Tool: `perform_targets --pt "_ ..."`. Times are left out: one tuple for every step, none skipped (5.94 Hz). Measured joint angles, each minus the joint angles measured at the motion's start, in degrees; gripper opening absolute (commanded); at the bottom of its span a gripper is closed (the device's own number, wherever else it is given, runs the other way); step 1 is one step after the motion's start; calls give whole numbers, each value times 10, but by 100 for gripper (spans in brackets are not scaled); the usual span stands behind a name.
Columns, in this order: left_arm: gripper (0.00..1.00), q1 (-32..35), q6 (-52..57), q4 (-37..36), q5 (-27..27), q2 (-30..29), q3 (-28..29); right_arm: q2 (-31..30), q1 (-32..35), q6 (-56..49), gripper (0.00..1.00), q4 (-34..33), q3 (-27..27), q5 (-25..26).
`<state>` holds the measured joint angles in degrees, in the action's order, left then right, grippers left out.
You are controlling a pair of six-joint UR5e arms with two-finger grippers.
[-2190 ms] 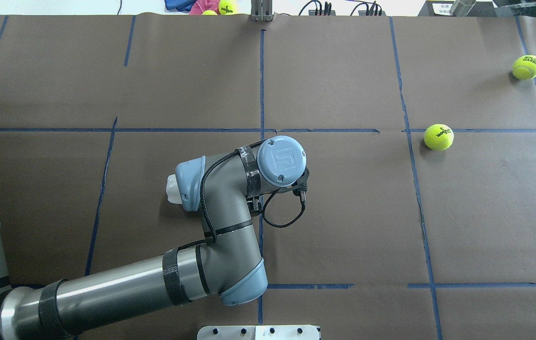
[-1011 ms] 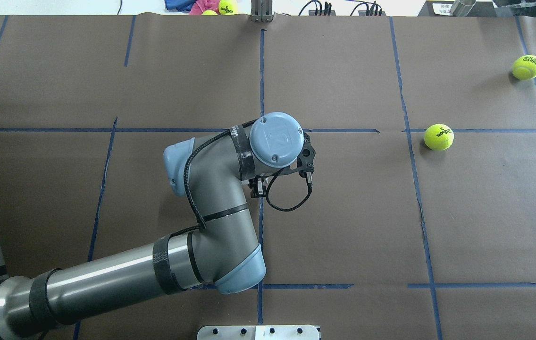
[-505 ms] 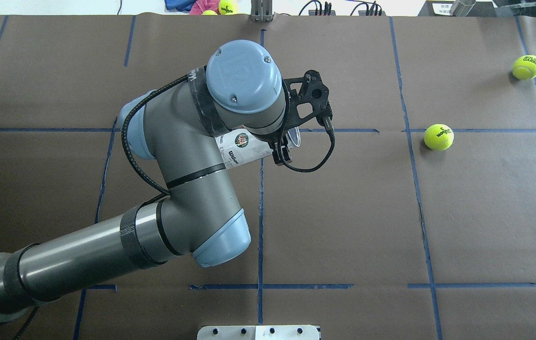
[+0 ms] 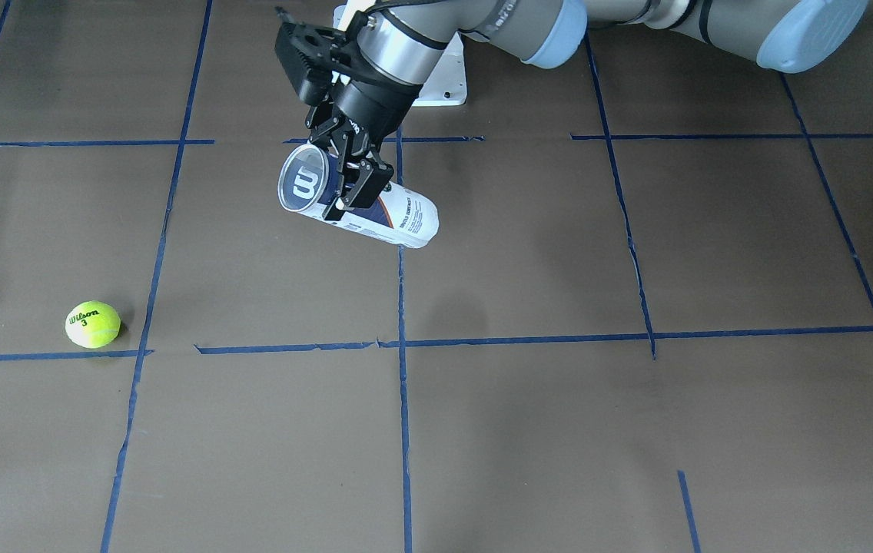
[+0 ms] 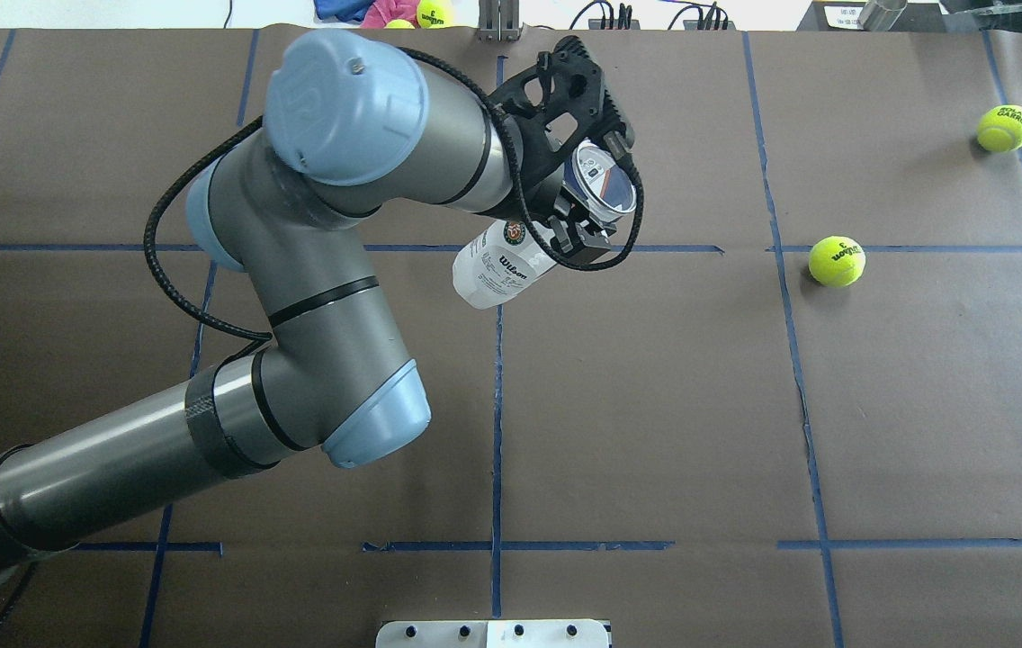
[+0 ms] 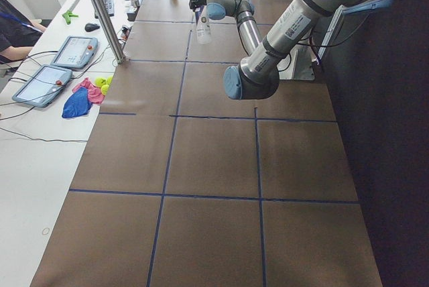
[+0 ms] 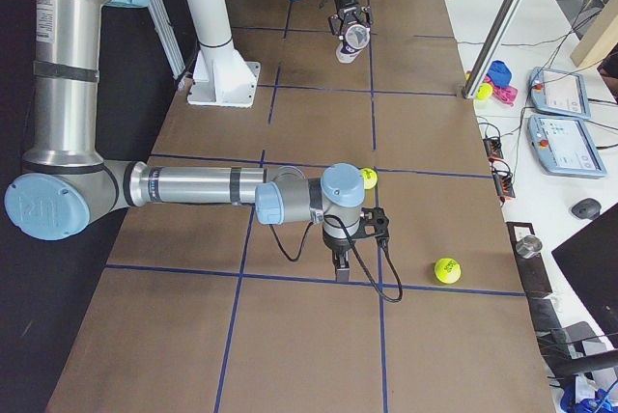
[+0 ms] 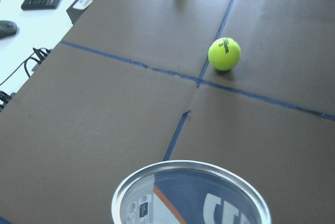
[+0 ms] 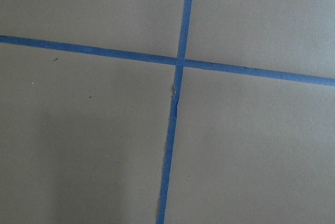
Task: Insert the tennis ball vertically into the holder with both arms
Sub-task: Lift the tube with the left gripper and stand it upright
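Closest to the robot, the left end effector (image 4: 344, 180) is clamped across the holder (image 4: 398, 219) just below its metal-rimmed mouth. A couple of seconds ago this arm was crouched low over the table (image 4: 559, 430), with only the holder's white end peeking out beneath the wrist. Now the holder hangs clear of the table, above a crossing of the blue tape lines. It is tilted: the mouth points up and toward the far side, and the closed base hangs lower, toward the robot. So the pick-up looks done, but the holder is not yet upright, and I judge it needs more wrist rotation before a ball could drop in vertically.

The right end effector (image 7: 338, 266) shows only in the exterior right view, well above the table. I cannot tell whether it is open or closed.

Farther out, the tennis ball (image 4: 93, 324) rests on the table just beside a tape line, well apart from the holder, in the same spot as before. It is untouched, so the ball grasp remains for the right arm. Beyond it, a second ball (image 5: 1005, 128) lies near the far right corner, also unmoved
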<state>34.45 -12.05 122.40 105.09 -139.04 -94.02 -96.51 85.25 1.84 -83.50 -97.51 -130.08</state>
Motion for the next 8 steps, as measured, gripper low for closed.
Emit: perform_targets --pt "80 1 -26 125 0 48 2 0 0 1 100 0 -1 0" --pt "81 1 -48 239 -2 88 10 0 0 2 100 0 -3 0" --pt "81 0 -71 342 -14 109 36 0 0 2 100 1 -4 0" --pt "81 -5 -86 449 -43 115 87 0 0 3 100 1 -4 -1" --pt "81 -11 -92 532 -71 116 137 0 0 3 100 1 -5 -1" --pt "81 -19 -94 583 -90 117 172 0 0 3 100 1 -5 -1" --pt "81 -28 -94 616 -103 117 198 0 0 3 100 1 -6 -1" --pt "81 -35 -94 629 -109 117 211 0 0 2 100 1 -6 -8"
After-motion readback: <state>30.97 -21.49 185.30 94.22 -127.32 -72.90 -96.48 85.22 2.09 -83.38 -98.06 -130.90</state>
